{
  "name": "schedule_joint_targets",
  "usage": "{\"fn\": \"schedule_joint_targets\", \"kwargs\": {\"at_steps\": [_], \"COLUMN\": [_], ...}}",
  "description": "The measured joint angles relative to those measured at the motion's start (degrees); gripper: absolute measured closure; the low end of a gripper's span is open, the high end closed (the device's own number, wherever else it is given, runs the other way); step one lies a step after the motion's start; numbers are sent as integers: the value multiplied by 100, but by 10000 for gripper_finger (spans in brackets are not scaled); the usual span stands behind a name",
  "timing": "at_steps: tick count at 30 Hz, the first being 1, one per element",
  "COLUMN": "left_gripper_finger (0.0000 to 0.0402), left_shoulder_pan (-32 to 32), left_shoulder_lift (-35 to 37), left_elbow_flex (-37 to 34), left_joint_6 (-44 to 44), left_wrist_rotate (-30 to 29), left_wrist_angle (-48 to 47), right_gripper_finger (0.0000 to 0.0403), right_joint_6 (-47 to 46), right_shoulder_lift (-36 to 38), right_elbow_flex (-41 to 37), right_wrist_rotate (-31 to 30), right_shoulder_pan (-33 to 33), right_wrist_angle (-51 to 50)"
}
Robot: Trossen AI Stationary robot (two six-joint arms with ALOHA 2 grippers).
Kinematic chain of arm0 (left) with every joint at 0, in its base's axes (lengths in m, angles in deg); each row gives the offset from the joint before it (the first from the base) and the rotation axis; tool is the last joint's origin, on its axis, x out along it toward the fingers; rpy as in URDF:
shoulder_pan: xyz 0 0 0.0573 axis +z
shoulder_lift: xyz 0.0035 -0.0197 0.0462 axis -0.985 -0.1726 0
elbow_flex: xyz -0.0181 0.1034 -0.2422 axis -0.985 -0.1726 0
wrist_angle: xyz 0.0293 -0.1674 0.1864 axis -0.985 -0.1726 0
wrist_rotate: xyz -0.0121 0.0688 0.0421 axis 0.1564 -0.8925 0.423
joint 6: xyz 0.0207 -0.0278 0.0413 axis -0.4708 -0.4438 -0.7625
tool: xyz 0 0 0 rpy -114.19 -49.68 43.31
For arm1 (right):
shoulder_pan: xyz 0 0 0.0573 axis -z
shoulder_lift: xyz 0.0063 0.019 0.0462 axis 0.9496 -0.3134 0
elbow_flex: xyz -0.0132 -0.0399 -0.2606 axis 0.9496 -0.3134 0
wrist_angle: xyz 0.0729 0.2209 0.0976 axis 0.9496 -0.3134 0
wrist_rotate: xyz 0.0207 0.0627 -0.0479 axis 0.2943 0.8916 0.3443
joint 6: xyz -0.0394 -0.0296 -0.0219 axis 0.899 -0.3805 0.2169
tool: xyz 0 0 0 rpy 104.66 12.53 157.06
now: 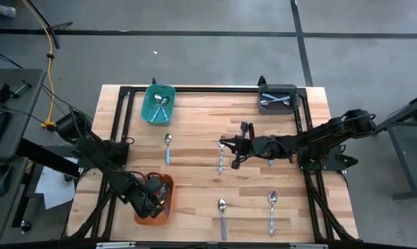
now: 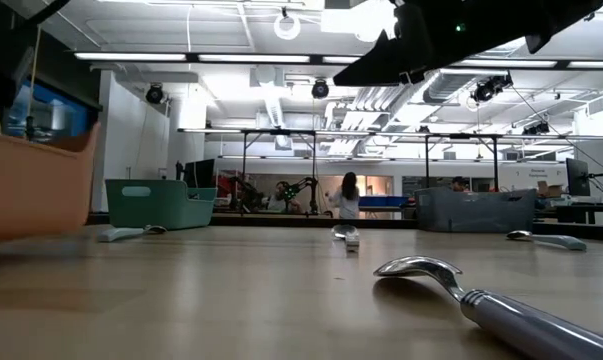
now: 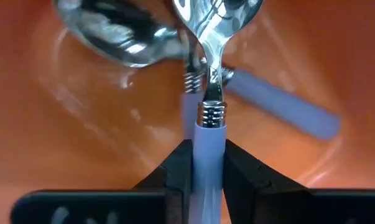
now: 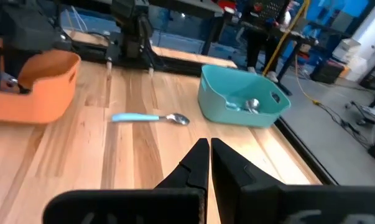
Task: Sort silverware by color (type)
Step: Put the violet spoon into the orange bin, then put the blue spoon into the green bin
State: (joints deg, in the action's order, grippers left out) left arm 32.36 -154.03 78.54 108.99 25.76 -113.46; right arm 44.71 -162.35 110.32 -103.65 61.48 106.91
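1. Left gripper (image 1: 155, 197) is down inside the orange bin (image 1: 140, 216) at about 7 o'clock on the table (image 1: 194, 187). Its jaws are closed tight on the handle of a purple spoon (image 3: 207, 134), whose bowl points away from the wrist.
2. In the left wrist view, more purple-handled spoons (image 3: 280, 102) lie on the orange bin floor under the held one; I cannot tell if the held one touches them.
3. Right gripper (image 1: 234, 146) hovers over mid-table, slightly toward 1 o'clock of centre. Its jaws are nearly closed with only a thin slit between them, holding nothing.
4. Light blue spoon (image 1: 167, 147) lies on the table at about 10 o'clock of centre, just below the teal bin (image 1: 149, 104).
5. Another spoon (image 1: 221, 158) lies near table centre, beside the right gripper tip; its handle looks light blue.
6. Purple-handled spoon (image 1: 223, 217) lies at 6 o'clock near the front edge.
7. A further spoon (image 1: 272, 211) lies at about 5 o'clock; its handle looks light blue.
8. The teal bin at 11 o'clock holds spoons (image 1: 161, 103).
9. The grey bin (image 1: 293, 90) at 1 o'clock holds pale-handled spoons (image 1: 276, 102).
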Motion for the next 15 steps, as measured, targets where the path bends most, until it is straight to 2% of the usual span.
{"fn": "schedule_joint_targets", "kwargs": {"at_steps": [4, 7, 11, 15], "left_gripper_finger": [288, 258, 254, 275], "left_shoulder_pan": [2, 5, 38, 180], "left_shoulder_lift": [11, 121, 359, 614], "left_elbow_flex": [2, 19, 127, 140], "left_joint_6": [-261, -543, -1097, -1768], "left_wrist_rotate": [65, 144, 81, -77], "left_wrist_angle": [22, 7, -143, -120], "right_gripper_finger": [403, 403, 403, 403], "right_joint_6": [-40, -87, -323, -699], "right_shoulder_lift": [0, 0, 91, 274], "right_elbow_flex": [0, 0, 0, 0], "right_wrist_rotate": [-303, -478, -662, -822], "right_shoulder_pan": [-152, -276, -435, -594], "right_wrist_angle": [-108, -196, -413, -803]}}
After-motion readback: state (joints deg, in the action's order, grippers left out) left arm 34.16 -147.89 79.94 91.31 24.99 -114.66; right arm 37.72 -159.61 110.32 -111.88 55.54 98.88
